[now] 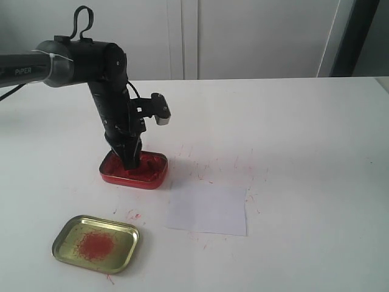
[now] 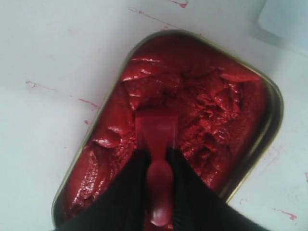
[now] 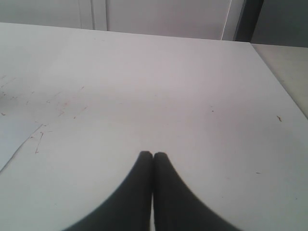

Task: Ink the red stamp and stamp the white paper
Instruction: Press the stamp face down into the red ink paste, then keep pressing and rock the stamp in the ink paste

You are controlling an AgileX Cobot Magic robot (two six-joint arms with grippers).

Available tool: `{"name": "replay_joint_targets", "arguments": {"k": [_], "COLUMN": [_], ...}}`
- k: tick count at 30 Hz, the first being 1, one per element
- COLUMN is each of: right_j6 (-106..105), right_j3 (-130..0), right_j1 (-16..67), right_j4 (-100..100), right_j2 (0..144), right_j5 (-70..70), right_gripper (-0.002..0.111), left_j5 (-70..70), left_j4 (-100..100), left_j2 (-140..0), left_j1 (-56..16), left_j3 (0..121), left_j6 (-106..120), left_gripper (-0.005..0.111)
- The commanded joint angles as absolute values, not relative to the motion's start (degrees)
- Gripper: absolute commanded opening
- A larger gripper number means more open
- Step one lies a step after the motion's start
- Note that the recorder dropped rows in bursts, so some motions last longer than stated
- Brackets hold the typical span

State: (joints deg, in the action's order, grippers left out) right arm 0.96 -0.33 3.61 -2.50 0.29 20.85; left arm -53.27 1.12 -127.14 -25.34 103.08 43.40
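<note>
left fingers (image 2: pixel 122 195) clamped on red stamp (image 2: pixel 156 131) in ink tin (image 1: pixel 152 180); right fingers (image 3: pixel 139 192) together.

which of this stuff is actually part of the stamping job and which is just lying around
In the job:
red stamp, held by the left gripper, pressed into the ink tin
white paper, flat beside the tin, no imprint visible

Lying about:
gold lid with red smears
right gripper, shut, holding nothing
</note>
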Motion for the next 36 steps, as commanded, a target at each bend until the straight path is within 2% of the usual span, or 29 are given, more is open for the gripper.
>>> {"name": "replay_joint_targets", "arguments": {"k": [1, 36], "right_j6": [1.12, 1.12], "right_j3": [0.0, 0.0], "right_j1": [3.34, 3.34], "right_j4": [-2.82, -2.82], "right_j2": [0.0, 0.0], "right_j5": [19.93, 19.93], "right_gripper": [0.0, 0.0], "left_j5": [-58.54, -58.32], "left_j4": [-2.06, -0.88], "left_j2": [-128.86, -122.71], "left_j1": [-25.33, -27.4], "left_j3": [102.66, 105.68], "left_j6": [41.99, 41.99], "left_gripper": [0.0, 0.0]}}
